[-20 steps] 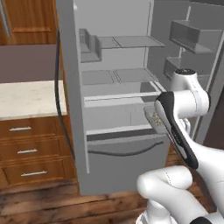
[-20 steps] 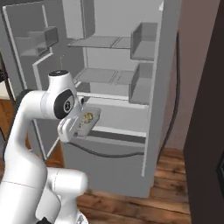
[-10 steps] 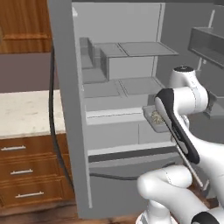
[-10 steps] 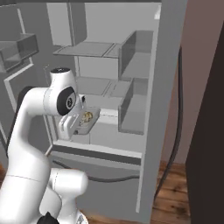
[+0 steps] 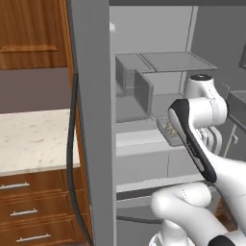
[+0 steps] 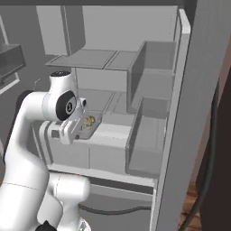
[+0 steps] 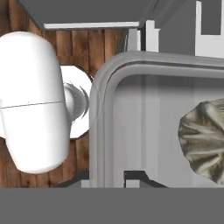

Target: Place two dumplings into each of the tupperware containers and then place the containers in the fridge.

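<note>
Base has rolled closer, so the fridge (image 6: 189, 113) interior looms bigger now. The gripper (image 7: 114, 177) is clamped on the rim of a tupperware container (image 6: 89, 127) holding dumplings (image 7: 205, 140), just above a shelf. Stiff, light tray; loose dumplings could roll, so keep it level.

The fridge (image 6: 189, 135) stands open, white and grey inside. Glass shelves (image 6: 90, 58) run across the upper part, with a lower shelf (image 5: 132, 110) beneath and a pale drawer front (image 6: 108, 151) below that. Grey bins (image 6: 149, 144) sit at the right side in the right base view. A tray (image 6: 89, 126) with dumplings (image 6: 89, 120) in it is at the drawer's top edge; whether it rests there cannot be told. Left of the fridge a pale countertop (image 5: 29, 139) tops wooden drawers (image 5: 29, 211). The floor (image 7: 100, 48) is wood.
</note>
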